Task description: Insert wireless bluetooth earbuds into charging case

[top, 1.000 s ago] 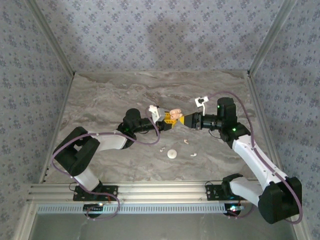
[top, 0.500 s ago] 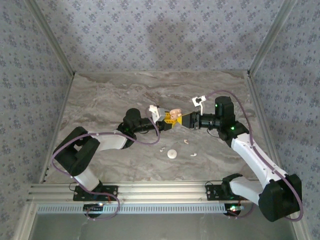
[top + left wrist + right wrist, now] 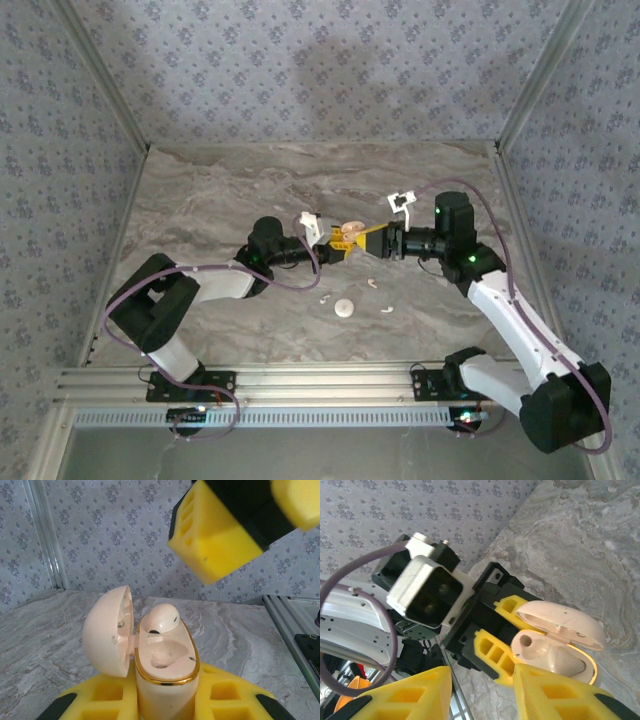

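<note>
My left gripper [image 3: 338, 244] is shut on the peach charging case [image 3: 165, 680], which stands upright between its yellow fingers [image 3: 100, 700]. The lid [image 3: 107, 630] hangs open to the left. One white earbud [image 3: 161, 617] sits in the far slot and the near slot [image 3: 162, 655] is bare. My right gripper [image 3: 368, 240] is open just right of and above the case [image 3: 555, 655], nothing between its fingers [image 3: 405, 695]. Three loose earbuds [image 3: 325, 297] [image 3: 372, 282] [image 3: 387, 307] lie on the table in front.
A small pale round disc [image 3: 344, 308] lies on the marble table [image 3: 220, 200] between the loose earbuds. Patterned walls close in the back and sides. An aluminium rail [image 3: 300, 385] runs along the near edge.
My right gripper has risen a little and opened wider. The left gripper and the case have stayed put.
</note>
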You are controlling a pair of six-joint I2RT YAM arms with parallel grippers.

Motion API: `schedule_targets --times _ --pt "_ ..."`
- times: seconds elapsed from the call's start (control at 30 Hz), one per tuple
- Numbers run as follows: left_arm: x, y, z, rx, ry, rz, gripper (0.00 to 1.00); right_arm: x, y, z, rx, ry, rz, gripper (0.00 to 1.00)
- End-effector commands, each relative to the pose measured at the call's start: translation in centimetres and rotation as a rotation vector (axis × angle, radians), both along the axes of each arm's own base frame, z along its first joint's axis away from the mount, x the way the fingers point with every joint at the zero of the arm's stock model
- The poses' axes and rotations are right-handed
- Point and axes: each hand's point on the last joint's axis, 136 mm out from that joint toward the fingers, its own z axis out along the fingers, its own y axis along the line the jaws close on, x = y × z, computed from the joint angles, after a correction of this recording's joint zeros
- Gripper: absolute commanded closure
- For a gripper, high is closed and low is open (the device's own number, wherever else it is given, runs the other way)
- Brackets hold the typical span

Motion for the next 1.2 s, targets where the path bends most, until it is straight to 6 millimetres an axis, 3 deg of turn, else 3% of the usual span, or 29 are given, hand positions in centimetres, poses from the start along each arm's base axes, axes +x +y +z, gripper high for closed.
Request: schedule_targets --times 0.0,0.27,0.4,0.6,0.8,0.97,1.17 --pt "-0.6 -0.3 2.2 -0.039 -0.059 -0.03 0.83 0.1 -1.1 1.4 -0.019 -0.052 -0.043 0.61" --pt "-0.7 -0.2 2.3 -0.039 -0.064 -0.032 0.83 1.5 -1.9 0.8 -0.05 -0.025 -0.106 0.65" --pt "-0.4 -0.1 1.9 -0.029 -0.054 -0.009 0.83 2.1 -2.6 -0.6 -0.121 0.013 -0.159 0.65" --pt "0.0 0.6 -0.1 -0.003 -0.01 0.048 0.83 1.9 -5.8 -4.5 -0.324 0.188 -0.34 0.65" --pt "-0.2 1.4 -2.2 0.032 0.025 0.085 0.83 -1.4 -9.1 -9.9 -0.56 0.442 -0.474 0.65" --pt "-0.6 2.0 -3.7 0.058 0.042 0.097 0.83 -3.3 -9.4 -13.9 -0.64 0.564 -0.5 0.64" --pt "-0.2 3.2 -4.9 0.078 0.069 0.137 0.83 -1.9 -7.5 -15.9 -0.752 0.48 -0.397 0.64"
